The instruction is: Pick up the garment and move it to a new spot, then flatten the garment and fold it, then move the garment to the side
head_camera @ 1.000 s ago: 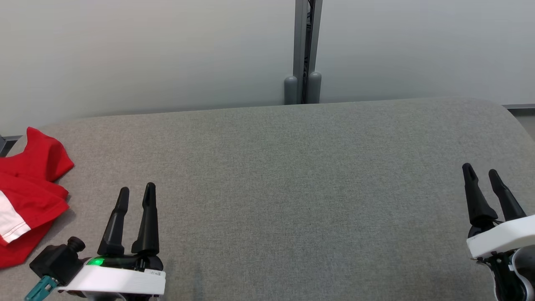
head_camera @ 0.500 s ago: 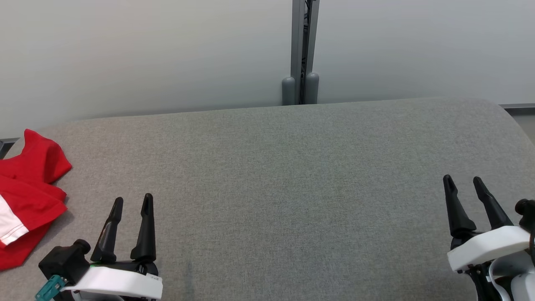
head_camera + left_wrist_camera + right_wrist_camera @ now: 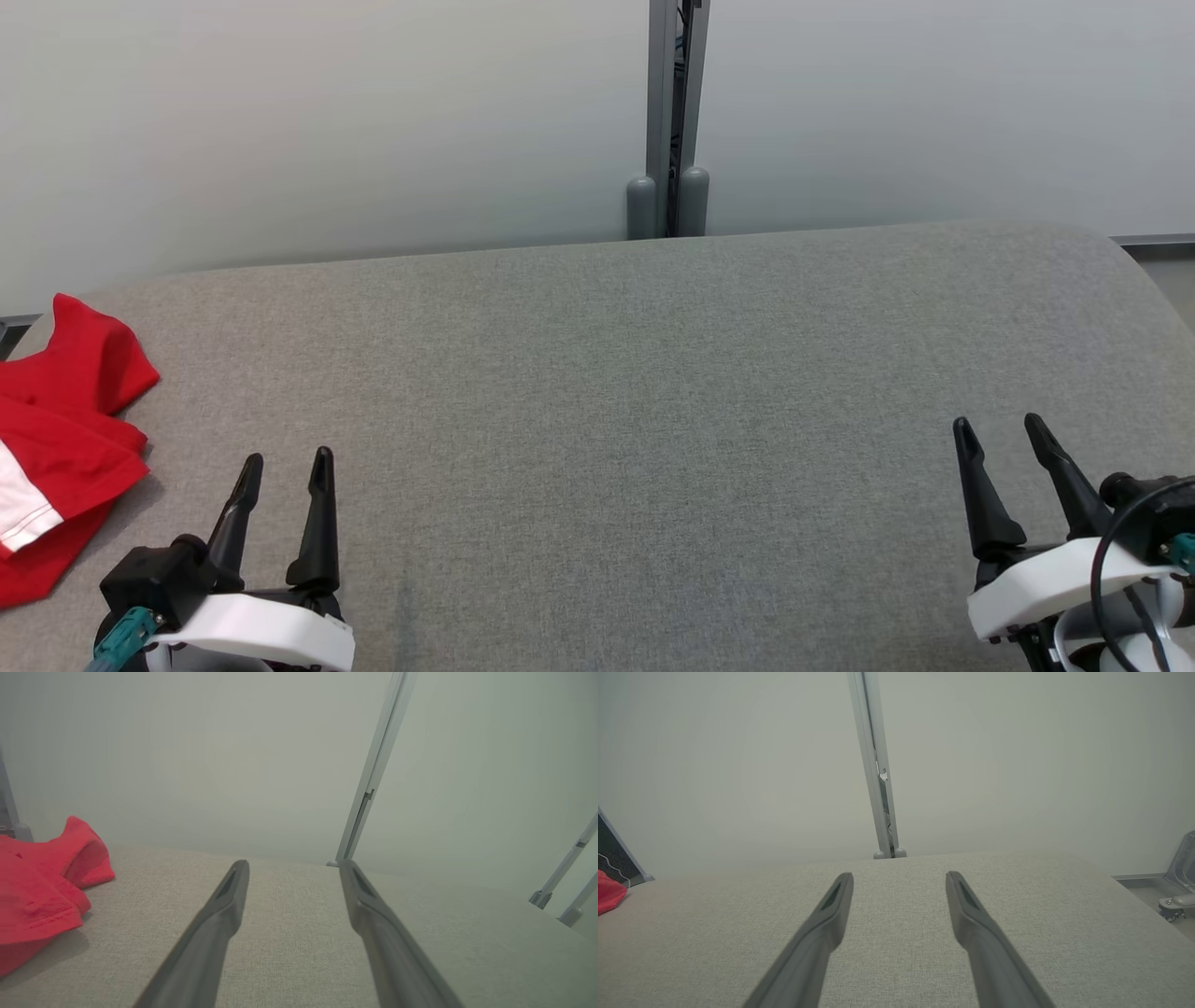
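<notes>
On the head camera I have the left claw (image 3: 288,455) at the lower left, its two dark fingers spread apart with nothing between them. The right claw (image 3: 995,420) sits at the lower right, also open and empty. Both hang over the grey cloth-covered tabletop (image 3: 607,420), fingers pointing away from me toward the pale wall (image 3: 327,121). The red shirt (image 3: 65,439) lies crumpled at the far left edge of the tabletop and is partly cut off by the frame. Its white sleeve (image 3: 19,509) with a thin red stripe shows low down. The shirt is near the left claw but to its outer side, not touching it, and it is well apart from the right claw. A grey post (image 3: 670,112) stands behind the tabletop's far edge, about mid-frame.

On the left wrist camera I look along that claw's own fingers (image 3: 215,933), which are spread wide above bare grey cloth. The shirt (image 3: 37,891) is bunched off to the left of them, one rumpled fold standing up at its far end.

On the right wrist camera the fingers (image 3: 817,933) are likewise parted over bare cloth. I catch a small scrap of the shirt (image 3: 608,896) at the extreme left edge, far across the tabletop.
</notes>
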`<state>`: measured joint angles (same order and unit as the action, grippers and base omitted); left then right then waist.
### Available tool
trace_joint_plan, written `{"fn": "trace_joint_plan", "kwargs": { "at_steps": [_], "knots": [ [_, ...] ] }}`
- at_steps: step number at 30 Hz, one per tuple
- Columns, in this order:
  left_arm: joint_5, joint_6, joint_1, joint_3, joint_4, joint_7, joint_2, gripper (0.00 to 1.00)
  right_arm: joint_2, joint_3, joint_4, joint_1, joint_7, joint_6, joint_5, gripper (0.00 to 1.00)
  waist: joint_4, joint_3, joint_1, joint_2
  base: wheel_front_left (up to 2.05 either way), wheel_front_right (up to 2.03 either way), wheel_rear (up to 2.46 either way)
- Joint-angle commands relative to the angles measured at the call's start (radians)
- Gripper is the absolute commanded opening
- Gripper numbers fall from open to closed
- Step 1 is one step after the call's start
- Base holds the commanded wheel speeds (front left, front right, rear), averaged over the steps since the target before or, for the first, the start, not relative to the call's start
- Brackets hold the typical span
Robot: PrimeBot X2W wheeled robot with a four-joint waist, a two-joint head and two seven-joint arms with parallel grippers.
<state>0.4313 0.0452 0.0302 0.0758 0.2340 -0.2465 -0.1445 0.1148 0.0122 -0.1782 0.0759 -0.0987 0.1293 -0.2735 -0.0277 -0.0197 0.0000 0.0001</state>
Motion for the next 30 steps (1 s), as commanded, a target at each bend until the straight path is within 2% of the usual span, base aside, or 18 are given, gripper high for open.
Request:
{"fn": "trace_joint_plan", "kwargs": {
  "at_steps": [1, 18, 30],
  "knots": [
    [-0.022, -0.004, 0.028, -0.008, 0.001, 0.001, -0.009, 1.00, 0.005, 0.007, 0.003, 0.000, -0.018, 0.002, 0.025, 1.00, 0.000, -0.001, 0.0000, -0.0001, 0.00, 0.00, 0.00],
    [-0.102, -0.018, 0.026, -0.028, 0.031, 0.048, -0.019, 1.00, -0.019, 0.024, -0.006, -0.030, -0.091, 0.002, 0.143, 1.00, -0.016, -0.012, 0.0000, -0.0001, 0.00, 0.00, 0.00],
    [-0.154, -0.020, 0.024, -0.036, 0.049, 0.081, -0.025, 1.00, -0.042, -0.001, -0.029, -0.045, -0.140, 0.002, 0.152, 1.00, -0.017, -0.020, 0.0000, -0.0001, 0.00, 0.00, 0.00]
  ]
}}
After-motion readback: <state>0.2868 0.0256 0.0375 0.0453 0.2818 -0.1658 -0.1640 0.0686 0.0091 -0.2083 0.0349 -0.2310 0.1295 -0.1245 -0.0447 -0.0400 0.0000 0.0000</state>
